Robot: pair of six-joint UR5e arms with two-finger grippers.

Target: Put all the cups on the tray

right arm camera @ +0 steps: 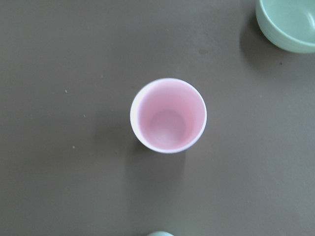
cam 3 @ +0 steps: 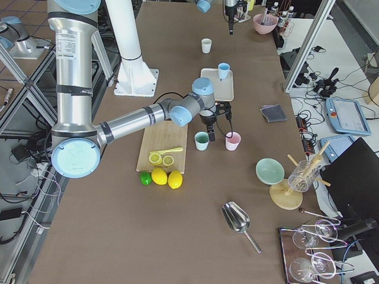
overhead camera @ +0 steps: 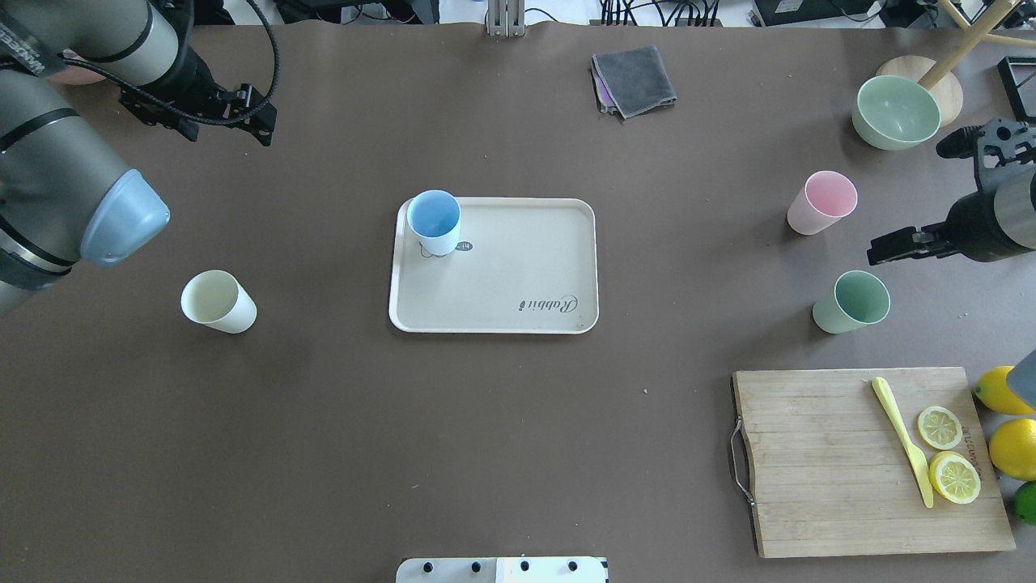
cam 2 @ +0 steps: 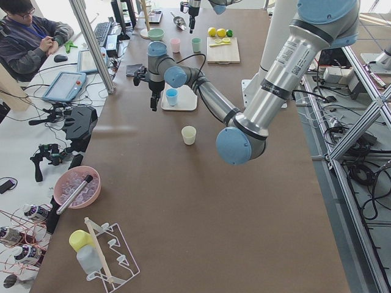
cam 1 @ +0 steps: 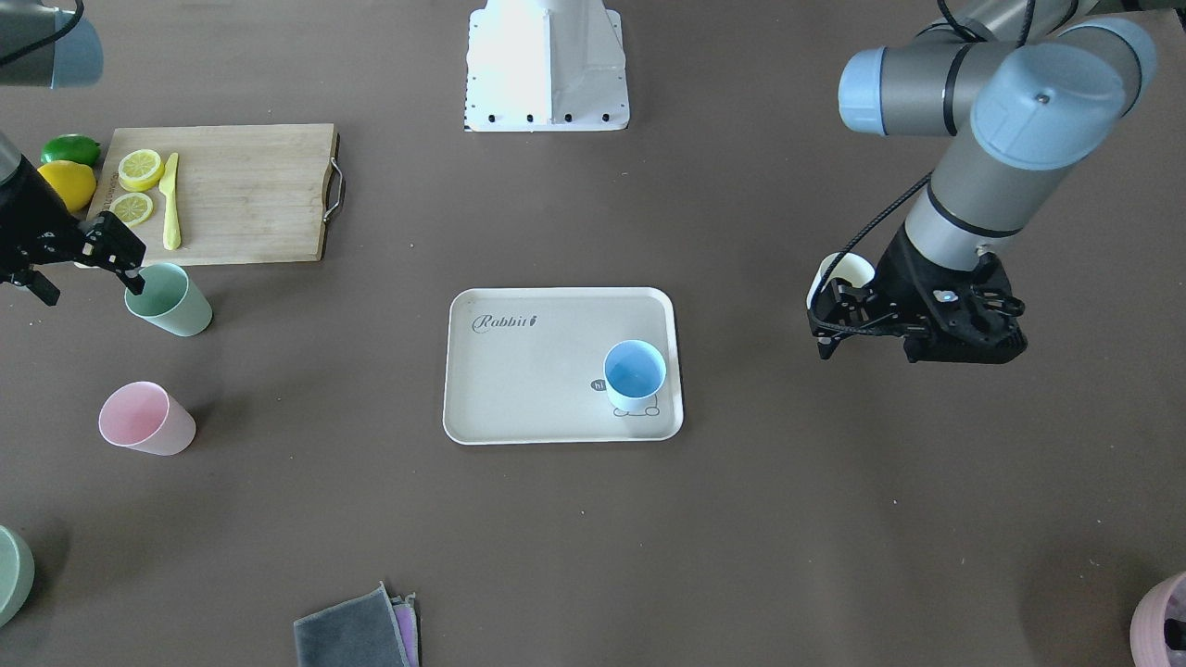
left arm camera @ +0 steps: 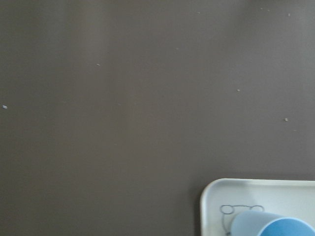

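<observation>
The beige tray lies mid-table with the light blue cup upright on one corner. Off the tray stand the cream white cup on the robot's left, and the pink cup and mint green cup on its right. My left gripper hangs open and empty above bare table, beyond the white cup and left of the tray. My right gripper is open and empty, raised over the pink and mint cups. The right wrist view looks straight down into the pink cup.
A wooden cutting board with lemon slices and a yellow knife lies near the robot's right, with whole lemons and a lime beside it. A sage-green bowl stands beyond the pink cup. A grey cloth lies at the far edge.
</observation>
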